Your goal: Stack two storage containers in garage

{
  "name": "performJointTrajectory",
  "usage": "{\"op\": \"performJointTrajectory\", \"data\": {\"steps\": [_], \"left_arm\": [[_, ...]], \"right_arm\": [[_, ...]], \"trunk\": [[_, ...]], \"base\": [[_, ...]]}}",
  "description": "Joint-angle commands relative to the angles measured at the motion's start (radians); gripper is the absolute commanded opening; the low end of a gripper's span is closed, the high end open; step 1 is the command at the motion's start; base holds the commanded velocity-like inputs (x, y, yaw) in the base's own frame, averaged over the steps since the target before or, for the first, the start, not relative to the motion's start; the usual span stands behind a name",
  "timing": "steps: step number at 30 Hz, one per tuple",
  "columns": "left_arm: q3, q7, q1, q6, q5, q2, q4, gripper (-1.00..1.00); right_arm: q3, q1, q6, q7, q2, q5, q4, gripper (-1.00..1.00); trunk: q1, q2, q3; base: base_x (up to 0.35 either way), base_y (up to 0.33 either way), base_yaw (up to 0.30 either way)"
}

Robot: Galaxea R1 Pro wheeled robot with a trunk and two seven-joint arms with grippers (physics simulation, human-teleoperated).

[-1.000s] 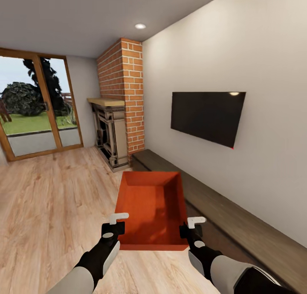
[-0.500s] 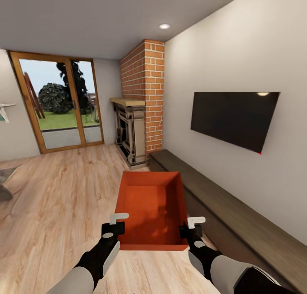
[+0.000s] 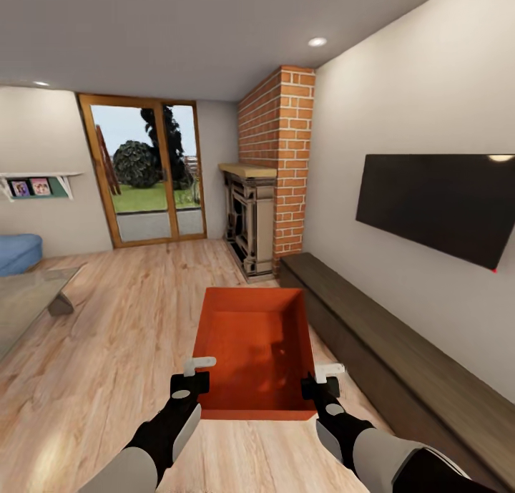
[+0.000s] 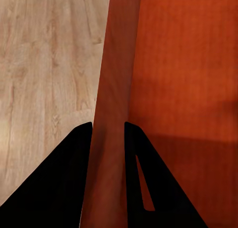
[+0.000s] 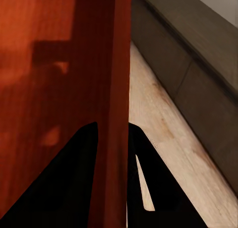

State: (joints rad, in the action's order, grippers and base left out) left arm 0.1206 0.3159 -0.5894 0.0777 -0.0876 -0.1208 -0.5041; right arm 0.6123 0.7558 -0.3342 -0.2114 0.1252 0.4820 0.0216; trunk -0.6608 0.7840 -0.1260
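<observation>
I hold one orange-red storage container in front of me, above the light wood floor of the living room. My left gripper is shut on its left wall near the near corner, and my right gripper is shut on its right wall. In the left wrist view the container wall runs between the two dark fingers. The right wrist view shows the other wall pinched the same way between the fingers. The open bin holds nothing.
A long dark low cabinet runs along the right wall under a black TV. A brick fireplace stands ahead, glass doors beyond. A glass table and blue sofa are at the left.
The whole view has swung to the left: fireplace, TV and doors slid rightward, and the table, sofa and wall shelf came into view. Both grippers and the container keep their places before me.
</observation>
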Motion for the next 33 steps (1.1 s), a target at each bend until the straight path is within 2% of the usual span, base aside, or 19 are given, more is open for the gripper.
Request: {"op": "performJointTrajectory", "data": {"steps": [1, 33], "left_arm": [[-0.004, 0.011, -0.001, 0.006, 0.003, -0.002, -0.006, -1.0], [-0.004, 0.011, -0.001, 0.004, 0.003, -0.001, -0.007, -1.0]], "right_arm": [[-0.021, 0.0, -0.002, 0.0, 0.01, 0.011, -0.002, -1.0], [-0.022, 0.0, -0.001, 0.0, 0.01, 0.012, -0.002, -1.0]], "trunk": [[0.0, 0.001, -0.002], [0.0, 0.001, -0.002]], "base": [[0.0, 0.0, 0.3], [0.0, 0.0, 0.3]]}}
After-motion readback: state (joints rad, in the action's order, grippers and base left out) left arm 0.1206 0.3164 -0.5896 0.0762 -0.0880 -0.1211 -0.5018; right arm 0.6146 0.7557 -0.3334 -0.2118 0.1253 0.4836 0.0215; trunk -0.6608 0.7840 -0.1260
